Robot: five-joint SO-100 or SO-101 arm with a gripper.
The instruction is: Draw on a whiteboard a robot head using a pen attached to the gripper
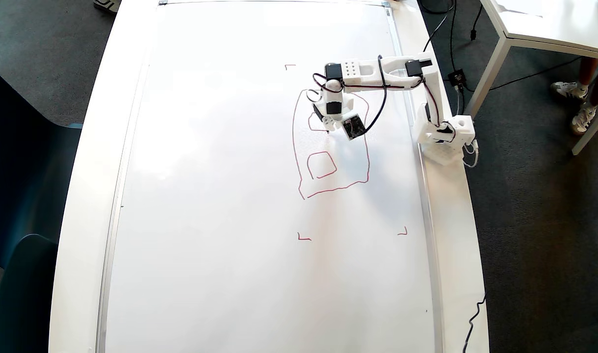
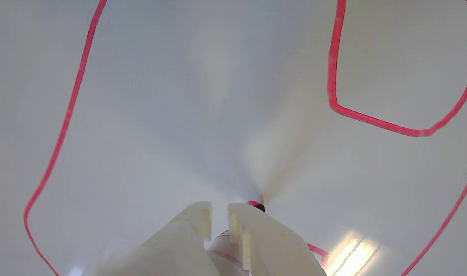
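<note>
Overhead view: the gripper [image 1: 328, 125] hangs right of centre in the frame over the whiteboard [image 1: 220, 206], inside the upper part of the robot head [image 1: 299, 147] outline; a finished square lies directly below it, toward the bottom edge.

Wrist view: the jaws pinch the pen [image 2: 227, 251] at bottom centre, its tip apparently touching the board. That square sits at upper right.

We find the pen [image 2: 227, 253] largely hidden behind the gripper [image 2: 220, 218]; only its tip shows. The robot head [image 1: 328, 142] outline is partly covered by the arm overhead.
</note>
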